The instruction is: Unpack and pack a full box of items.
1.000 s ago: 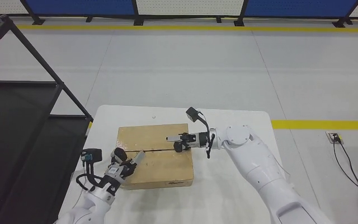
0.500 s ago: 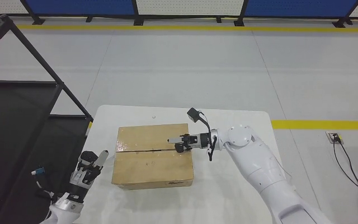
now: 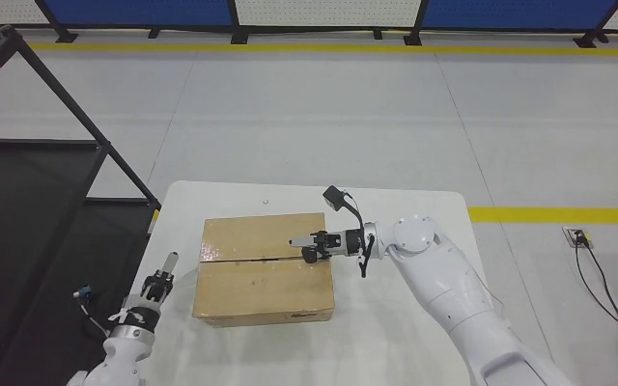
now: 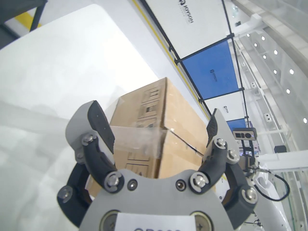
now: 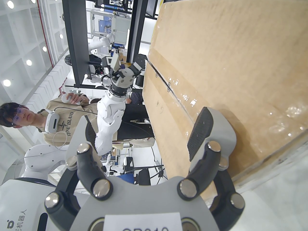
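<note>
Taped cardboard box (image 3: 266,268) on table (image 3: 406,318). Right end effector (image 5: 144,123) open, over box top beside seam. Left end effector (image 4: 156,118) open, near box's left side, not touching.

Bright ceiling lamps (image 4: 291,71) cast glare on box tape (image 5: 276,123).

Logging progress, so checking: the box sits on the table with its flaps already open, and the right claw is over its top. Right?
No: the box has its flaps closed and taped, as the top view shows. It does sit on the table, right claw over its top.
</note>
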